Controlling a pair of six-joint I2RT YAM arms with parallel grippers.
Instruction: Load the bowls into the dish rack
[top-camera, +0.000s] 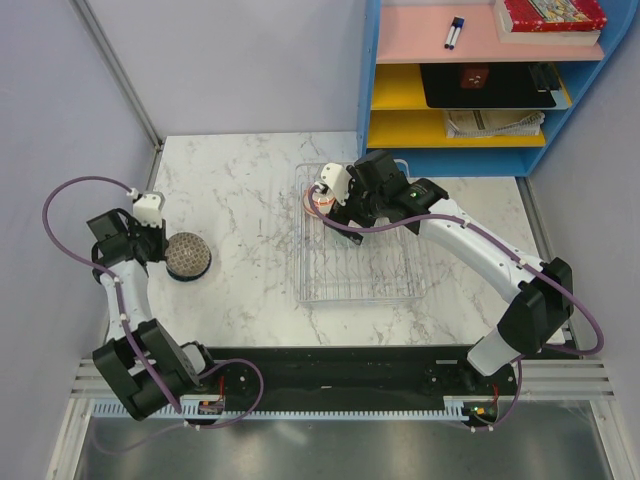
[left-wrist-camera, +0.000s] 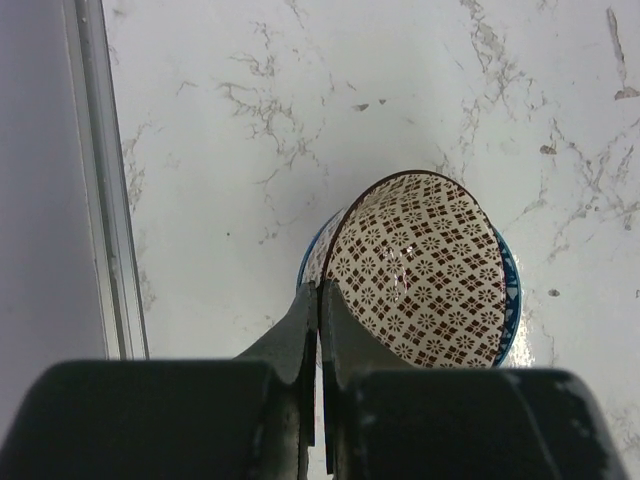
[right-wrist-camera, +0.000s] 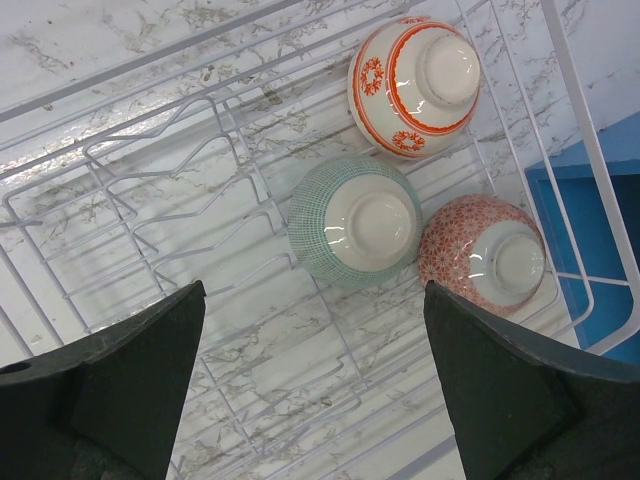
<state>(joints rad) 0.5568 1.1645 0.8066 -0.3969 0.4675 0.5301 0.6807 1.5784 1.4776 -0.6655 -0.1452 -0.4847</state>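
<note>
Dish rack (top-camera: 360, 282) - white wire, three upturned bowls clustered at its far end: red-on-white bowl (right-wrist-camera: 415, 85), pale green bowl (right-wrist-camera: 355, 220), pink-red bowl (right-wrist-camera: 485, 255). Brown-patterned bowl (left-wrist-camera: 420, 270) tilted, sitting in blue bowl (left-wrist-camera: 512, 290) - well left of rack.

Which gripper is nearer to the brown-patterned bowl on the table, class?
Left. The left gripper is at the brown-patterned bowl, jaws shut on its rim. The right gripper hangs open over the dish rack, far across the table to the right.

blue bowl (left-wrist-camera: 511, 295), mostly hidden (beneath brown bowl (left-wrist-camera: 420, 270))
</note>
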